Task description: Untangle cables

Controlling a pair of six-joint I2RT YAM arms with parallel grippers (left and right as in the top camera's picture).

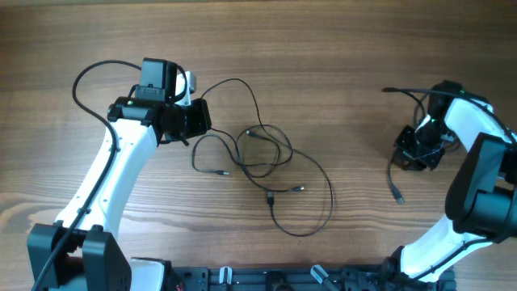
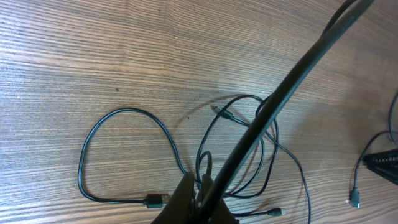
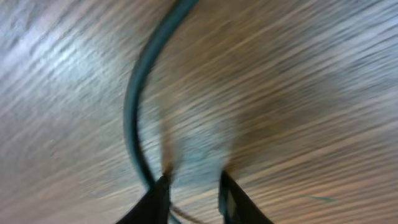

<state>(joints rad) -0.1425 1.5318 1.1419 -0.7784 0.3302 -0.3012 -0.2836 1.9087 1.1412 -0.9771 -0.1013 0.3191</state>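
The cables lie in a loose tangle of thin black loops at the table's middle, with plug ends at the left and right. My left gripper is shut on one cable, which arcs up from the jaws and over to the tangle. In the left wrist view the shut jaws hold that cable, with the tangle and a plug on the table below. My right gripper is low over the table at the far right, beside a separate cable. In the blurred right wrist view its fingers are apart, with a cable beside the left finger.
The wooden table runs under everything. A thicker black wire loops off the left arm. The arm bases and a black rail are at the front edge.
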